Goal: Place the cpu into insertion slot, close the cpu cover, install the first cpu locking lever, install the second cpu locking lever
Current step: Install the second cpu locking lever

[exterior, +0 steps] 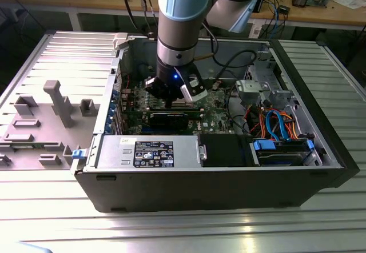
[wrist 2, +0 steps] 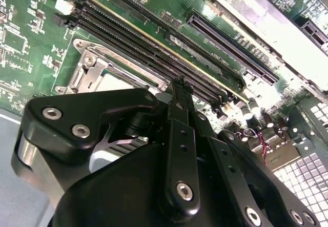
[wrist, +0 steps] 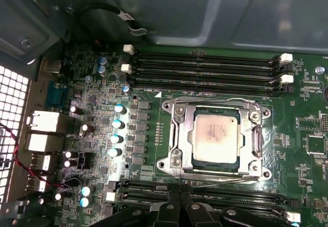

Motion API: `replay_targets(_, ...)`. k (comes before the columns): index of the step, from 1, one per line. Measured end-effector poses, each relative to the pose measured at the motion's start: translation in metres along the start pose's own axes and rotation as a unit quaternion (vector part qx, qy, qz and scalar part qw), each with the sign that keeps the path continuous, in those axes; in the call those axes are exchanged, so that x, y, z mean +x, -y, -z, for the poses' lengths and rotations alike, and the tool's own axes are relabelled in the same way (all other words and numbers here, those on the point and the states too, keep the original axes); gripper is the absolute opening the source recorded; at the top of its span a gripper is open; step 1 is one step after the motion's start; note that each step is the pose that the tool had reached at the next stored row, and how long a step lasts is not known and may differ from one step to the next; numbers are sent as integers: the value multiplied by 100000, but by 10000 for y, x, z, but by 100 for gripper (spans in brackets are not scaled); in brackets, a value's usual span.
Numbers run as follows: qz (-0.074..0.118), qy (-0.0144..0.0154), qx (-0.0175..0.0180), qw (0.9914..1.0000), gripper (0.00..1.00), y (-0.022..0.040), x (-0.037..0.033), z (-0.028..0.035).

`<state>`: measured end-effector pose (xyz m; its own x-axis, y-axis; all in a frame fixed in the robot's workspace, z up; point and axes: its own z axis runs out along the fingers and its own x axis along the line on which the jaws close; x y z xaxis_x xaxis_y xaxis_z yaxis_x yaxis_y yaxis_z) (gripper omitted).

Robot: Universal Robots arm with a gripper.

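Note:
In the first wrist view the cpu (wrist: 216, 137), a square chip with a silvery-grey top, lies flat in the insertion slot (wrist: 214, 171). The cpu cover (wrist: 187, 135), a silvery frame, lies flat around it. A thin metal lever (wrist: 230, 182) runs along the socket's edge nearest the gripper. My gripper (wrist: 179, 199) hangs just off that edge, shut, with nothing between its fingers. The second wrist view shows the black fingers (wrist 2: 179, 129) next to a corner of the socket (wrist 2: 95, 70). In the exterior view the gripper (exterior: 174, 96) is low inside the open computer case, over the motherboard.
Long black memory slots (wrist: 205, 65) run on both sides of the socket. A silvery-grey power supply box (exterior: 153, 152) with a black label sits at the case front, and a drive bay with blue and orange cables (exterior: 280, 133) lies toward the exterior view's right. Grey fixtures (exterior: 60, 101) stand outside the case.

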<state>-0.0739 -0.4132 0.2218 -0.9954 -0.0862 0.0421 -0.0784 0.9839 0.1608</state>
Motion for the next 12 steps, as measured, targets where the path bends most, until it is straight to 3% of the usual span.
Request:
replay_targets(5,24,-10,-365,99999,11,11,19,-10)
replay_targets(6,57,-29,-1211,99993,11,29,47,-86)
replay_targets(7,94,20,-1860,99983,11,31,62,-111)
replay_targets(12,-168,75,-1955,99981,11,31,76,-116)
